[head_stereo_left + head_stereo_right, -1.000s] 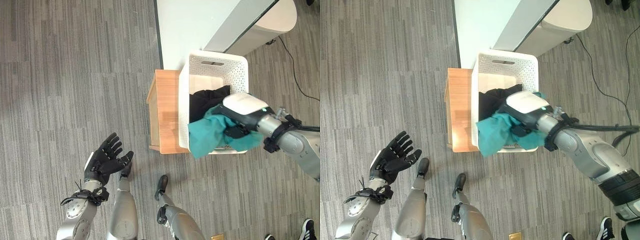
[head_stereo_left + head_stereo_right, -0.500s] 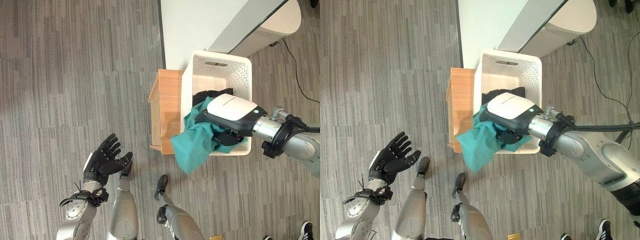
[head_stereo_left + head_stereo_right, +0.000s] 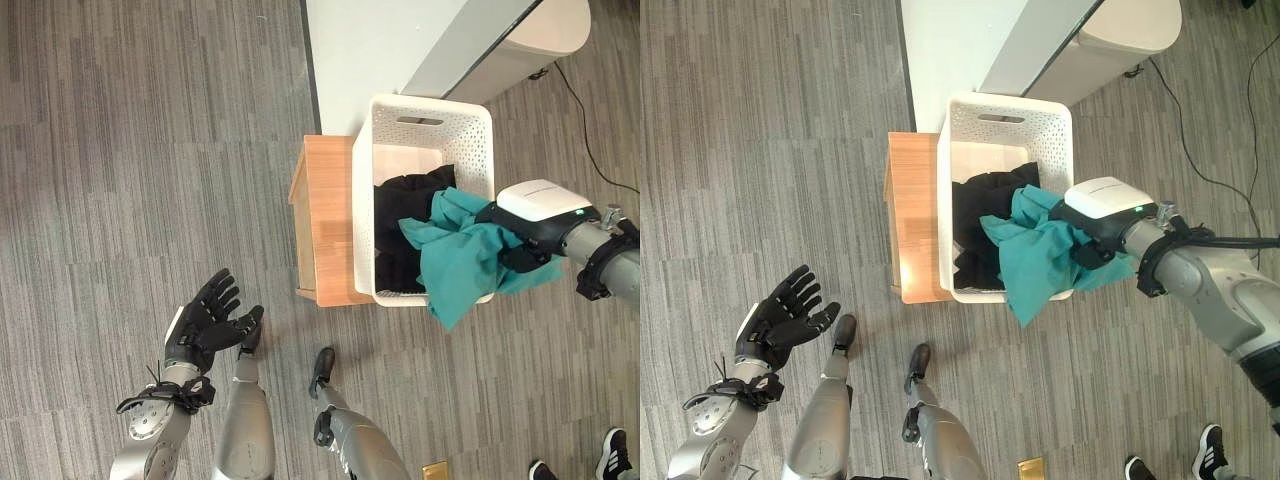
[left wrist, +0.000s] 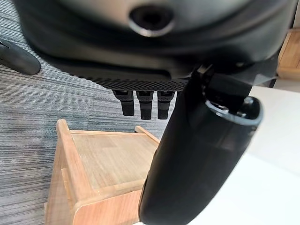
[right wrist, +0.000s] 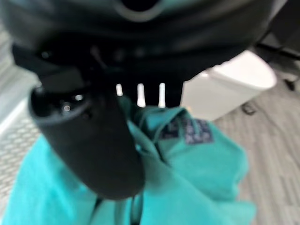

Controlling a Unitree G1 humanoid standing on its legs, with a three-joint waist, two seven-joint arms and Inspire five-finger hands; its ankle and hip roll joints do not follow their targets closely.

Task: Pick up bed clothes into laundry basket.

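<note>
A teal garment [image 3: 462,258] hangs from the right hand [image 3: 533,222], whose fingers and thumb clench its upper folds; the cloth drapes over the near rim of the white laundry basket [image 3: 430,115] just beside that hand. Black clothes [image 3: 400,225] lie inside. The basket stands on a wooden stand [image 3: 328,225]. The left hand [image 3: 208,325], fingers spread loosely, hovers well apart over the floor.

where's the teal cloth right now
In the left eye view the teal cloth hangs from the right hand, draped over the near right rim of the white laundry basket, beside the black clothes inside.
</note>
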